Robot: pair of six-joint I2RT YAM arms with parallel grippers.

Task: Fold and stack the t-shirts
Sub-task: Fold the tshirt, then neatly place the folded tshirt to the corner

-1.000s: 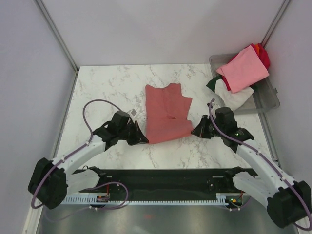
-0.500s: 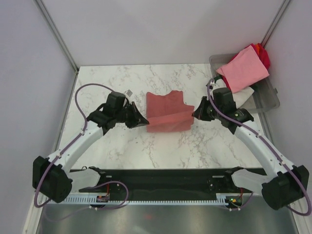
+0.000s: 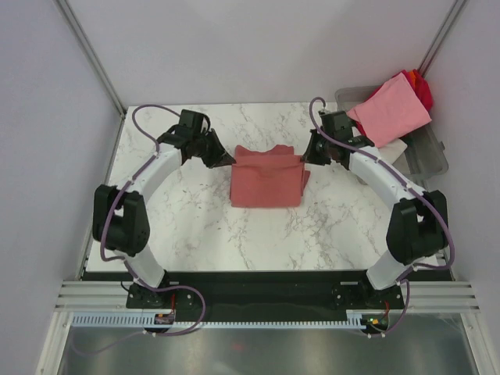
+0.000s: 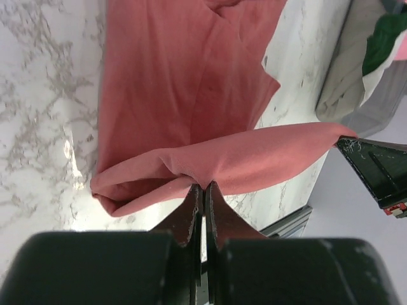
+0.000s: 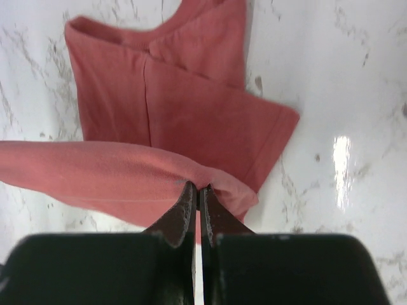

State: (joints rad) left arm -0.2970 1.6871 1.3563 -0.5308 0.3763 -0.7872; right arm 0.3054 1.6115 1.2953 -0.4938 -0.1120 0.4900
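my left gripper (image 3: 225,160) and right gripper (image 3: 307,156), each pinched tight on an end of the same fold of the brick-red t-shirt (image 3: 266,186), hold that doubled edge stretched between them. the rest of the shirt lies flat on the marble table (image 3: 187,226), far middle. a light pink t-shirt (image 3: 391,109) tops the heap on the clear grey tub (image 3: 434,160), far right.

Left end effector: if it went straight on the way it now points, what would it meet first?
The brick-red t-shirt, whose edge the left end effector pinches. Beyond the cloth, the marble table top, since it points slantwise down.
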